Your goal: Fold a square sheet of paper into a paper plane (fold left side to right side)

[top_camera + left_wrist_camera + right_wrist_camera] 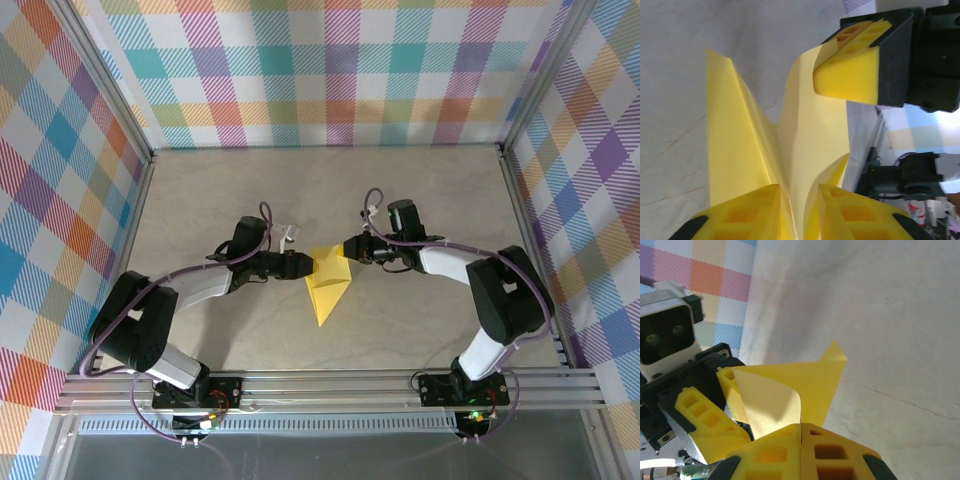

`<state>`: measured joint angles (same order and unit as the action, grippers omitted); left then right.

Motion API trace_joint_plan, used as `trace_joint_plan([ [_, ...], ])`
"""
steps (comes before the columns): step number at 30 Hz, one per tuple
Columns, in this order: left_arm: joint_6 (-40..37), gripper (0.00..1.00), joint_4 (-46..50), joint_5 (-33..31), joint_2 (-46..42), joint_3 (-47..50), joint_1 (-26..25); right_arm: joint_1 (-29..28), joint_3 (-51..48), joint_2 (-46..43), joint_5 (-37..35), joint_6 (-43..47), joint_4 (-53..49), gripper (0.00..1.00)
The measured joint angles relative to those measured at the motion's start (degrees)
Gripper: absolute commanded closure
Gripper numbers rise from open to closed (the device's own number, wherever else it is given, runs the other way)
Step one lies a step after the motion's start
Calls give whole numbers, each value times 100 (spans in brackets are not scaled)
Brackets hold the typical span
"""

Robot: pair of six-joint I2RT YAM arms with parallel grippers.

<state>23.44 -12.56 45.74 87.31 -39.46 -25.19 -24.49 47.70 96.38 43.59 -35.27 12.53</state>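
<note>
The yellow paper plane, the folded sheet, is held up above the table's middle as a dart with its point toward the near edge. My left gripper reaches its left wing and my right gripper its right wing. In the left wrist view my left gripper stands slightly open, its fingers apart around the plane's raised folds. In the right wrist view my right gripper is shut on a curled wing edge of the plane. The left gripper's fingers sit just beyond.
The grey tabletop is fenced by plaid walls on three sides. An aluminium rail carrying both arm bases runs along the near edge.
</note>
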Motion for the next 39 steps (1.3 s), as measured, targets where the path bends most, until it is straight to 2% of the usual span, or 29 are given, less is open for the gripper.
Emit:
trace_joint_plan([
  [8, -468, 60, 686, -785, 214, -61, 17, 0, 0, 544, -369, 20, -295, 100],
  [13, -896, 55, 1569, -1495, -411, -192, -118, 0, 11, 527, -575, -85, -549, 100],
  [16, -1123, 52, 2157, -2173, -946, -367, -632, 0, 22, 490, -647, -319, -763, 100],
  [19, -1244, 52, 2643, -2870, -1263, -577, -1467, 0, 68, 446, -682, -570, -973, 100],
  [23, -1217, 50, 3128, -3703, -1259, -763, -2459, 0, 186, 378, -780, -774, -1309, 100],
  [27, -1117, 49, 3504, -4415, -892, -1080, -3185, 0, 260, 313, -870, -894, -1528, 100],
  [33, -960, 46, 3709, -5204, 85, -1770, -3840, -37, 262, 308, -966, -1064, -1668, 100],
  [39, -787, 45, 3866, -5866, 826, -2247, -4188, -63, 262, 308, -1021, -1132, -1696, 100],
])
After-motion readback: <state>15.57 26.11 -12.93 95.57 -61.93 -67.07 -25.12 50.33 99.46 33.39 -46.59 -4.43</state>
